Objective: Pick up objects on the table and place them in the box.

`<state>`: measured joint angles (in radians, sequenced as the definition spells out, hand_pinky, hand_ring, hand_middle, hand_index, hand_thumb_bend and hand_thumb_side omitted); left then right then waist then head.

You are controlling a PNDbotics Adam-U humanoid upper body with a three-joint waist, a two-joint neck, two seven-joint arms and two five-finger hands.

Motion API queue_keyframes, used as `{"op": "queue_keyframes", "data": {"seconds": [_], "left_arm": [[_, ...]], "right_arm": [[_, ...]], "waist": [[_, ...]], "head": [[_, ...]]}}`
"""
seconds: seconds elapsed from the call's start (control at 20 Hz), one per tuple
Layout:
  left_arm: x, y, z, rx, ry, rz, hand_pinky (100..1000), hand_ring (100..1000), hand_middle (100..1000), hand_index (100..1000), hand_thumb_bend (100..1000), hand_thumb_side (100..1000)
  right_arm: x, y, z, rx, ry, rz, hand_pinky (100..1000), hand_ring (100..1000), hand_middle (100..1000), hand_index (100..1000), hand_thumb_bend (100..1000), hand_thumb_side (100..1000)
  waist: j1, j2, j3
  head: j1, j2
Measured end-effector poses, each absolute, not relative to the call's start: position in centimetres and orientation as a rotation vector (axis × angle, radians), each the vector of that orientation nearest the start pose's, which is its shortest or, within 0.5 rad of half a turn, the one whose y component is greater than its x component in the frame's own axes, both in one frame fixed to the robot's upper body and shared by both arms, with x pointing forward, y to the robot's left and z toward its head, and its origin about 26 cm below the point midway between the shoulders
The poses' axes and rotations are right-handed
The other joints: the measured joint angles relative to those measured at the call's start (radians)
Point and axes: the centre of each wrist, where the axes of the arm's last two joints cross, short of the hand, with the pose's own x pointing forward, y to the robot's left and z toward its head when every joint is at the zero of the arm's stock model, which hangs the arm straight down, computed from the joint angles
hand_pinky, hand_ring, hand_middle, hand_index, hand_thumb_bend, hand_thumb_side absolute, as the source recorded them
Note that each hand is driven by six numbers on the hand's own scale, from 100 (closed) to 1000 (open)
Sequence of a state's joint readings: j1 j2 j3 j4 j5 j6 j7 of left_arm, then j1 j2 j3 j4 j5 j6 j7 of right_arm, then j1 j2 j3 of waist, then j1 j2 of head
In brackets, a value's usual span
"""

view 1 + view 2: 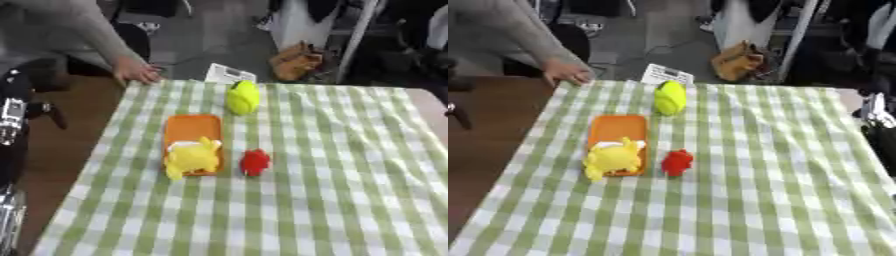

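Observation:
An orange box [193, 129], shallow and tray-like, lies on the checked tablecloth left of the middle. A yellow soft toy [192, 157] sits in its near end and hangs over the front rim. A small red object [255, 162] stands on the cloth just right of the box. A yellow-green object [243, 97] stands farther back, beyond the box's far right corner. Black and silver parts of my left arm [12, 117] show at the left edge, off the table. Part of my right arm [877, 117] shows at the right edge. Neither hand is near the objects.
The table [754, 200] wears a green and white checked cloth. A white paper [229, 73] lies beyond the table's far edge. A brown bag [296, 61] and furniture legs stand on the floor behind.

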<state>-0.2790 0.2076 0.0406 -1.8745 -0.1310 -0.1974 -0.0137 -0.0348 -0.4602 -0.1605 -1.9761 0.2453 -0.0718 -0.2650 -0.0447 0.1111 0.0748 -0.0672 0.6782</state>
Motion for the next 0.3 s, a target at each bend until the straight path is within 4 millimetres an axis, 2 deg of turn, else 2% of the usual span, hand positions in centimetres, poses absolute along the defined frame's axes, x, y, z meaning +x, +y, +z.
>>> {"op": "queue_keyframes", "data": {"seconds": [0.3], "left_arm": [[31.56,25.87,15.66,0.226,-2.322,-0.339,318,698,812,785,100,950]], "right_arm": [[26.44,-34.44,15.46,-0.847,-2.106,0.262,494,652,811,790,100,689]], "waist": [[0.0,0.0,0.0]], "head": [[-0.001,0.007]]}}
